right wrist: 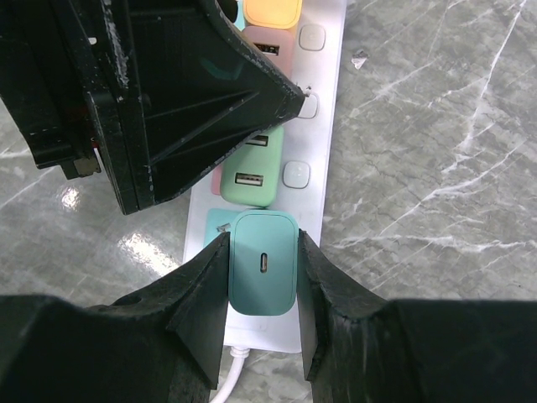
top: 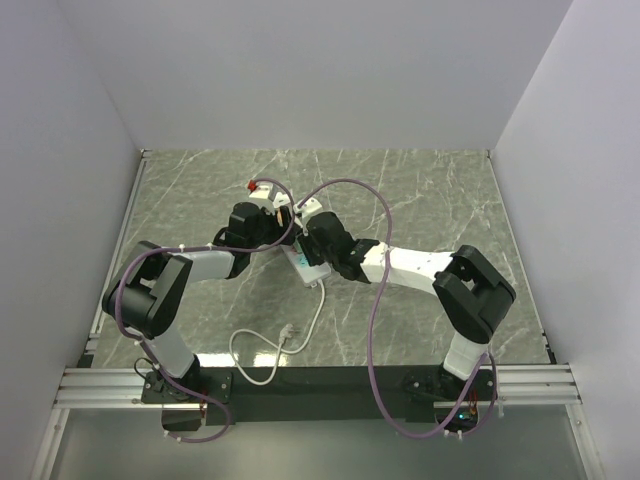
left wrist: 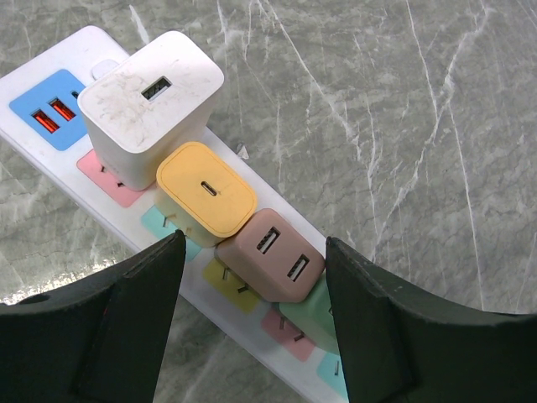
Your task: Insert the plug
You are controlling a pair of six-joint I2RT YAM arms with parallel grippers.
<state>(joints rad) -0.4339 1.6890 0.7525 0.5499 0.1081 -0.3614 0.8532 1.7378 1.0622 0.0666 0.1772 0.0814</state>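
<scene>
Plug [right wrist: 263,273], a smooth teal rounded block, was pinched in the right gripper [right wrist: 262,252] at the white strip's [right wrist: 323,109] end; left gripper [left wrist: 254,252] gaped over the brown charger [left wrist: 270,264].

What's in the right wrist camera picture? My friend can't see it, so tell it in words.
The right gripper squeezes a teal square charger plug over the near end of a long white power strip on a grey marble table. A mint green charger sits in the next socket, and the black left gripper fills the upper left.
</scene>
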